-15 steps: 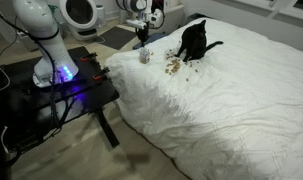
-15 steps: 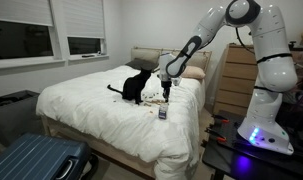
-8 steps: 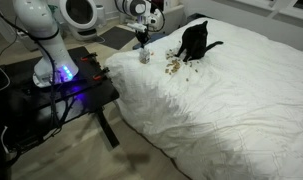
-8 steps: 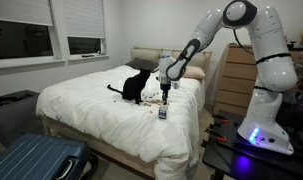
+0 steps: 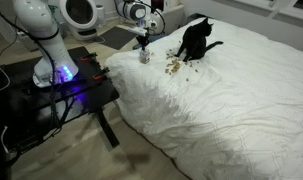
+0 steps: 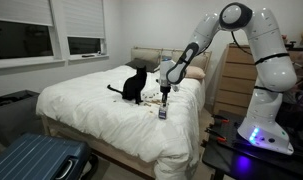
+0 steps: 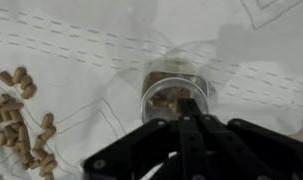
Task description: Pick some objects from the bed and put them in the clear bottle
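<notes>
The clear bottle (image 7: 175, 94) stands upright on the white bed (image 5: 231, 105), with several brown bits inside it. My gripper (image 7: 191, 112) hangs straight above its mouth with the black fingers pressed together; I see nothing held between the tips. The tan-brown pellets (image 7: 21, 125) lie in a loose cluster to the left of the bottle. In both exterior views the gripper (image 5: 143, 41) (image 6: 164, 97) hovers just over the bottle (image 5: 144, 56) (image 6: 162, 113), near the bed's edge (image 6: 91, 115), with the pellets (image 5: 174, 66) beside it.
A black cat (image 5: 194, 40) (image 6: 136, 86) sits on the bed right behind the pellets. A black table (image 5: 61, 85) holds the robot base next to the bed. A blue suitcase (image 6: 36, 160) stands on the floor, and a wooden dresser (image 6: 231, 80) is behind the arm.
The arm's upper links have shifted slightly; the gripper stays shut above the bottle. The cat has shifted its pose; the pellets have not moved.
</notes>
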### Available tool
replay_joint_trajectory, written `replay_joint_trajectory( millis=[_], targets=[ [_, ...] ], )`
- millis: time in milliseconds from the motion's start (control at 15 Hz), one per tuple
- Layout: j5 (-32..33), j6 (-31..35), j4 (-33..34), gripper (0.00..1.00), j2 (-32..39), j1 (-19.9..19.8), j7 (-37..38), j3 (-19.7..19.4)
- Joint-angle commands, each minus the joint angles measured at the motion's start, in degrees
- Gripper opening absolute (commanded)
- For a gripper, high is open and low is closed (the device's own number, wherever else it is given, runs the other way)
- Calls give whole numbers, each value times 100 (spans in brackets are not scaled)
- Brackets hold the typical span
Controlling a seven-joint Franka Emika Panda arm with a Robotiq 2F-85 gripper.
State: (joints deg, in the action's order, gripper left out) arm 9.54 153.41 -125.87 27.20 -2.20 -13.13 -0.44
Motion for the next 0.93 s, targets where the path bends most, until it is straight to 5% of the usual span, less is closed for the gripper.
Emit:
replay_joint_trajectory(
  millis=[0, 333, 400, 467, 667, 867],
  targets=[
    [-17, 146, -46, 31, 3, -108, -175, 69],
    [-4, 173, -26, 70, 35, -111, -156, 52],
    [-7, 175, -17, 24, 38, -116, -155, 51],
    [-21, 176, -13, 24, 38, -127, -160, 60],
    [-50, 143, 17, 1, 17, -150, -158, 67],
    [-111, 110, 55, 0, -56, -204, -182, 99]
  ],
)
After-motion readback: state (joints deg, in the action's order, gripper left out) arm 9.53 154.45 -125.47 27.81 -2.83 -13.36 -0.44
